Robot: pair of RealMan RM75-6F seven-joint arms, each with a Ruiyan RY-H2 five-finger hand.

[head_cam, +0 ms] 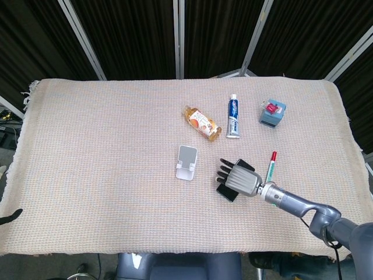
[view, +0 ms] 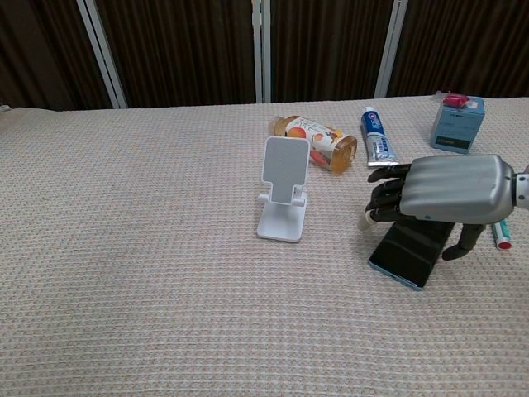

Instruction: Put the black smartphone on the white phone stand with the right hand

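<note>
At the near right of the surface lies the phone, flat and face up on the woven cloth, not yet lifted; its position is just right of the stand, with a clear gap between the two. The right hand sits low over the phone's far half, palm down, fingers apart and bent toward the stand side, thumb down at the phone's right edge; I judge this a straddle of the phone's width ahead of a grasp, but whether any finger touches the phone cannot be told; nothing is gripped. The stand is upright, its back plate tilted and its lip toward the robot, so the phone would need raising on edge to seat there. Beyond, well apart: a bottle on its side, a toothpaste tube, a blue box; a red-capped marker lies just beside the hand's wrist, a likely snag. The left hand shows only at the far left edge of the head view.
</note>
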